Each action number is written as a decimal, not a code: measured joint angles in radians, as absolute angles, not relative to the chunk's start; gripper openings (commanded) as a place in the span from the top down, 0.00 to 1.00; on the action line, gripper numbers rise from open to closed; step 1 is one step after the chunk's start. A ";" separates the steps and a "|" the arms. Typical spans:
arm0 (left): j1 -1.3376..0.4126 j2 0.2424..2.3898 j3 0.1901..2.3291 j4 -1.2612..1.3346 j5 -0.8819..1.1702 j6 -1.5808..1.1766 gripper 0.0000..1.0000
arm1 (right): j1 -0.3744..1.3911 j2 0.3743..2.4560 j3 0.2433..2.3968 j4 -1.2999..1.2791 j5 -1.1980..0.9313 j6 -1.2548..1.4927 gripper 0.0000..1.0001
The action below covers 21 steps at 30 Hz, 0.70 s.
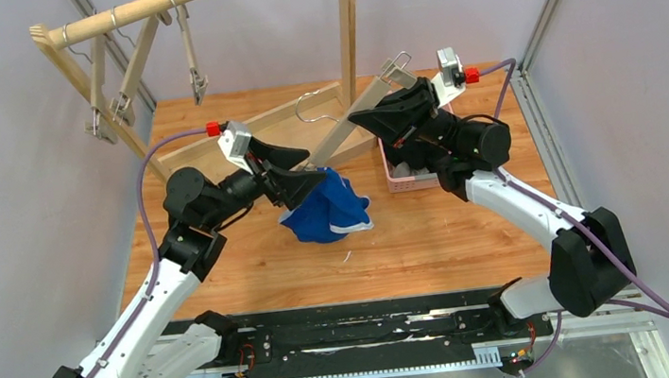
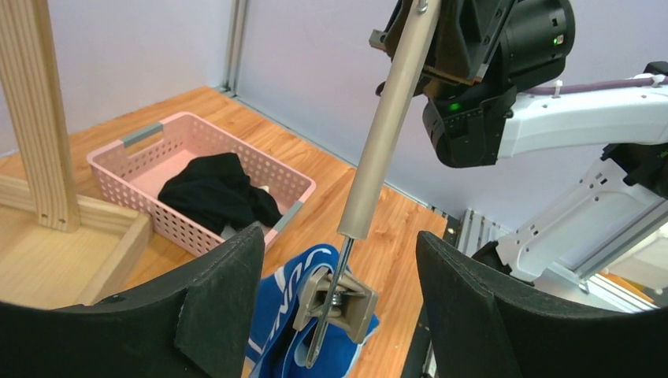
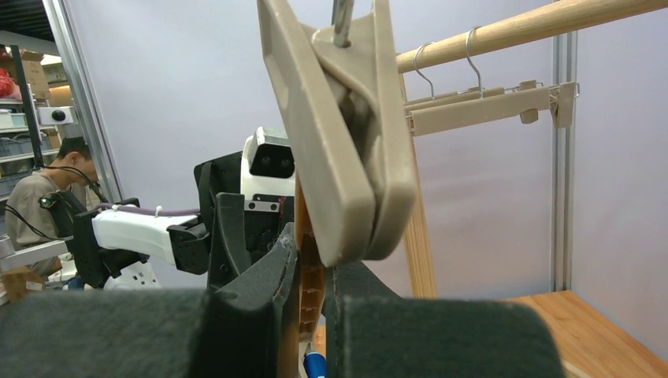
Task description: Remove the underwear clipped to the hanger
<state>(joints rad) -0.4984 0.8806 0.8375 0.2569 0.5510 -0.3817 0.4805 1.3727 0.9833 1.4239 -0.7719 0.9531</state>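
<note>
Blue underwear [image 2: 285,274] still clipped, between left gripper's [image 2: 339,272] wide-open fingers. Black underwear [image 2: 217,193] already in basket [image 2: 157,209]. Right gripper [image 3: 311,291] clamps hanger [image 2: 386,134].

This is looking like a robotics lab, with a test cell set up inside it. Two robot arms, left [image 1: 150,310] and right [image 1: 522,201], are sitting bolted to a black rail [image 1: 357,339] at the edge of a wooden tabletop [image 1: 432,244]. Purple cables [image 1: 147,201] are trailing along them. Plain grey panels [image 1: 7,188] in metal framing [image 1: 552,2] are closing the cell in. A wooden rack [image 1: 148,8] is carrying hangers [image 1: 124,89]. Beyond the cell, a person [image 3: 47,185] is sitting beside shelves of boxes [image 3: 20,118].
</note>
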 measured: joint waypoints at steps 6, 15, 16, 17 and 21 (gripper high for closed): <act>-0.498 0.868 0.801 0.257 0.562 -0.387 0.36 | 0.480 1.367 0.983 1.407 -0.775 0.937 0.99; -0.500 0.847 0.785 0.257 0.576 -0.372 1.00 | 0.480 1.366 0.978 1.402 -0.772 0.938 0.99; -0.500 0.847 0.785 0.257 0.583 -0.368 0.99 | 0.480 1.366 0.976 1.401 -0.768 0.941 0.99; -0.500 0.846 0.785 0.257 0.588 -0.366 0.96 | 0.480 1.365 0.975 1.401 -0.767 0.942 0.99; -0.500 0.845 0.786 0.255 0.600 -0.364 0.69 | 0.480 1.360 0.970 1.399 -0.765 0.945 0.99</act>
